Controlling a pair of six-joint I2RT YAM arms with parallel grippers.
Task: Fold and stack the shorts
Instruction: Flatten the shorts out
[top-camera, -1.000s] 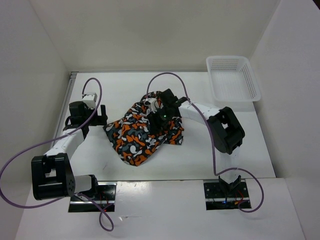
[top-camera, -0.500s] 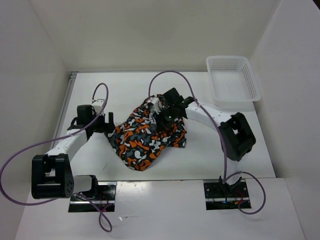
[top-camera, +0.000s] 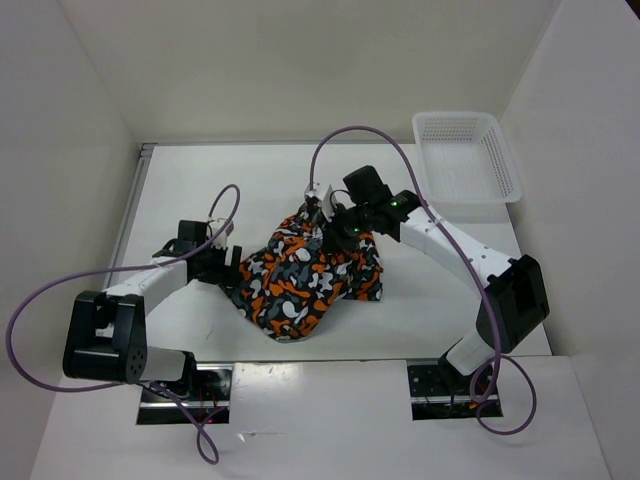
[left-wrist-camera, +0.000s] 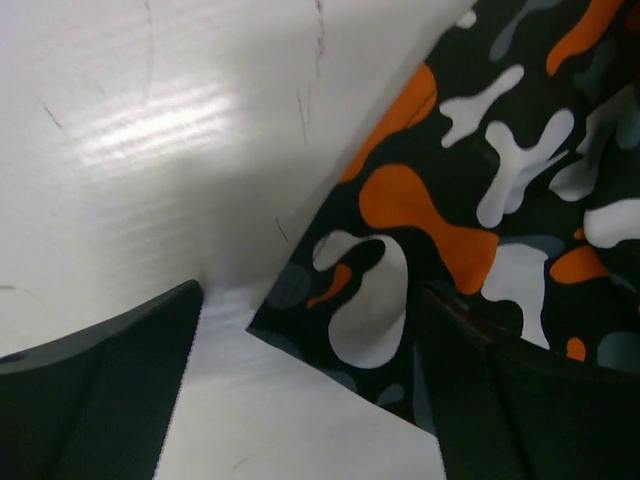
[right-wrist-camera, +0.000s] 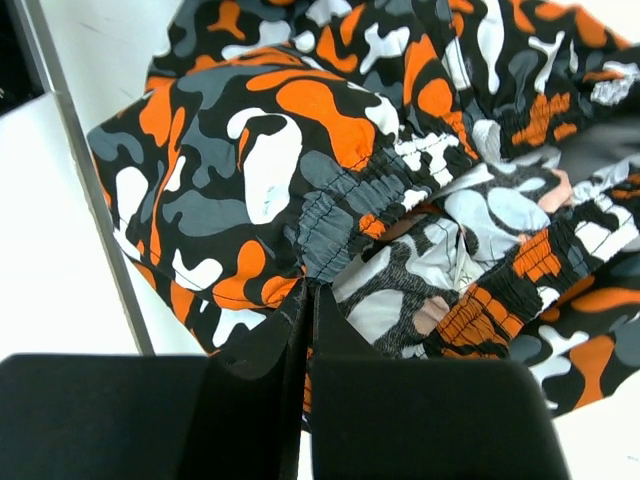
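Reaching inward, left pincer (left-wrist-camera: 310, 300) agape beside shorts (top-camera: 305, 285), right pincer (right-wrist-camera: 306, 292) pinching them

Left gripper (top-camera: 222, 262), left of centre, jaws spread wide; right gripper (top-camera: 318, 208), upper centre, clamped tight on the shorts (top-camera: 305, 285), arm outstretched.

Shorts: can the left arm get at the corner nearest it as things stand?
Probably yes. The left fingers stand open astride that corner of the shorts, low over the table, and nothing lies between them and the fabric.
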